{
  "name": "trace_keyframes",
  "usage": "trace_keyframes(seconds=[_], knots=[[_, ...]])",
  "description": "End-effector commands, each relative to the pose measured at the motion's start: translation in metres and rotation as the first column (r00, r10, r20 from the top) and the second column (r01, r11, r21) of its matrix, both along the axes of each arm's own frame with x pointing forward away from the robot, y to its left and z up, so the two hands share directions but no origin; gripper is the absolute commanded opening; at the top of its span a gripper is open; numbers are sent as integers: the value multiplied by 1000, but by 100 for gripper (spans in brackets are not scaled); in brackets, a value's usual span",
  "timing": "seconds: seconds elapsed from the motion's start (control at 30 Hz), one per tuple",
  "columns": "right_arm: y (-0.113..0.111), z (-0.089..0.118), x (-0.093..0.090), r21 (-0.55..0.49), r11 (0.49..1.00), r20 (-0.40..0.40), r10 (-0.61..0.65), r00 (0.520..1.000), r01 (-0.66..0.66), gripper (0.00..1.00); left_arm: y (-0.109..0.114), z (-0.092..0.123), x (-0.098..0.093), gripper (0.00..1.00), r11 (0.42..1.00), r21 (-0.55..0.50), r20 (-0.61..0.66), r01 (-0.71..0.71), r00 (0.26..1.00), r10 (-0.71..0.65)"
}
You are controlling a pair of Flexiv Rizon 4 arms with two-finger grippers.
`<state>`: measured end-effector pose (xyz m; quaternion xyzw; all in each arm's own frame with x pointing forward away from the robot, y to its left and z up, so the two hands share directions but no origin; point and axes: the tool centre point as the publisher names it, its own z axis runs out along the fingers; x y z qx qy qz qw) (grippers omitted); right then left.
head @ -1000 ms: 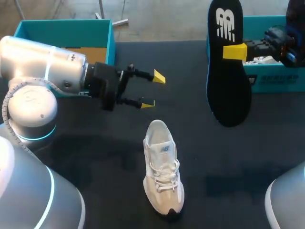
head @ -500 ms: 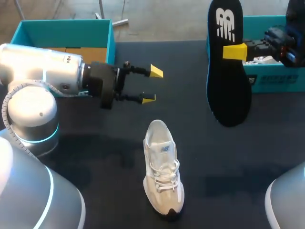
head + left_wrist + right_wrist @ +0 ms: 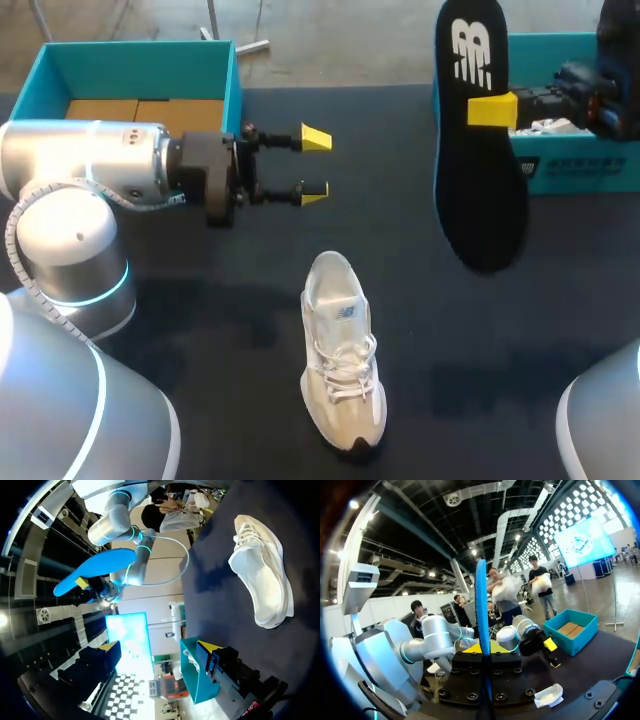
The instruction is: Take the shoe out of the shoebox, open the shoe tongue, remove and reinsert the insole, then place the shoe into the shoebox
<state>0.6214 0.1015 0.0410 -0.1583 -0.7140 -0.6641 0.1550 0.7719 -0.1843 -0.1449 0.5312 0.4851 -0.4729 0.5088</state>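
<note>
A white shoe (image 3: 340, 350) lies on the black table, toe toward the near edge; it also shows in the left wrist view (image 3: 265, 580) and the right wrist view (image 3: 547, 695). My right gripper (image 3: 492, 110) is shut on the black insole (image 3: 480, 190) with its blue underside, holding it upright above the table's far right. In the right wrist view the insole (image 3: 481, 610) stands edge-on between the fingers of that gripper (image 3: 484, 657). My left gripper (image 3: 312, 165) hangs open and empty beyond the shoe's heel; from the left wrist its gripper (image 3: 160, 647) is well apart from the shoe.
A teal shoebox (image 3: 575, 170) with white paper inside stands at the far right, behind the insole. A second teal box (image 3: 232, 95) with a cardboard floor stands at the far left, beside my left arm.
My left gripper has drawn back toward the table's far side and turned level, still open. The right arm with the insole and the shoe have not moved.
</note>
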Motion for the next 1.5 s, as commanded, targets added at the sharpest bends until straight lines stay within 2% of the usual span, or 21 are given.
trace_keyframes(seconds=[0.03, 0.3, 1.0, 1.1, 1.13, 1.33, 1.5], knots=[[5, -13, 32, 16, 998, -66, 55, 996, -54, 0, 2, 2, 3, 100, 1000, -12, 2, -8, 1000, 8], [12, -39, 67, 54, 996, -229, 79, 970, -69, 0, 7, 4, 7, 100, 1000, -24, -1, -12, 1000, 12], [12, -39, 67, 54, 996, -229, 79, 970, -69, 0, 7, 4, 7, 100, 1000, -24, -1, -12, 1000, 12], [11, -42, 88, 78, 994, -276, 98, 956, -79, 0, 7, 4, 7, 100, 1000, -24, -1, -12, 1000, 12], [9, -47, 97, 94, 993, -329, 98, 939, -71, 0, 7, 4, 7, 100, 1000, -24, -1, -12, 1000, 12], [6, -68, 132, 118, 992, -489, 104, 866, -52, 0, 7, 4, 7, 100, 1000, -24, -1, -12, 1000, 12], [7, -87, 156, 134, 991, -579, 97, 810, -23, 0, 7, 4, 7, 100, 1000, -24, -1, -12, 1000, 12]])
